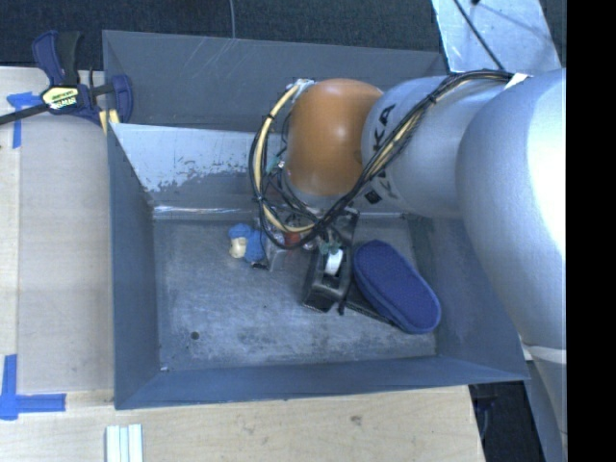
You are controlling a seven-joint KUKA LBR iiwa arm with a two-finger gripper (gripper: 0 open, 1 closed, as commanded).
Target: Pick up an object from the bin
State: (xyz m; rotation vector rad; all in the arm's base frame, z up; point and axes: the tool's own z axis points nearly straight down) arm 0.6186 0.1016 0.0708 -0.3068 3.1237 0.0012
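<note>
My gripper (pixel 273 246) reaches down from under the arm's wrist to the bin's floor, near the back wall and a little left of the middle. Right against its left side lies a small blue thing with a cream round end (pixel 246 244). I cannot tell whether the gripper touches it. A black boxy thing with a small white and green patch (pixel 323 283) lies just right of the gripper and below it. A dark blue oval case (pixel 397 286) rests beside the black thing, toward the bin's right wall.
The arm and its orange cover with looped cables hang over the back middle and right of the bin and hide the floor beneath them. Bare floor shows at the left and along the front.
</note>
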